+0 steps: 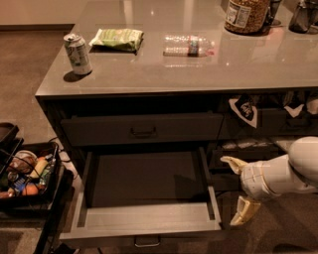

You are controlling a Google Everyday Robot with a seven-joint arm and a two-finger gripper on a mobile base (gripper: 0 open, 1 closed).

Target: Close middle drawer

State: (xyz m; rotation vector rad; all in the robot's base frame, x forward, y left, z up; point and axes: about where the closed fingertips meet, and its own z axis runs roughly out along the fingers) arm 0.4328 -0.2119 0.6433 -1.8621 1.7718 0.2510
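Observation:
The middle drawer (146,186) is pulled far out of the dark grey counter unit, and its paler inner walls and floor are bare. Its small loop handle (147,242) shows at the bottom edge of the front. My gripper (229,191) is just right of the drawer's right side wall, at about the drawer's height. Its two pale fingers (232,164) are spread open and hold nothing. The white arm (293,171) comes in from the right edge. The drawer above (143,130) is shut.
On the counter top (198,69) stand a soda can (78,53), a green snack bag (118,38), a lying water bottle (189,45) and a jar (247,15). A black basket of groceries (25,173) sits raised off the floor at left. Drawers with packets sticking out are at right.

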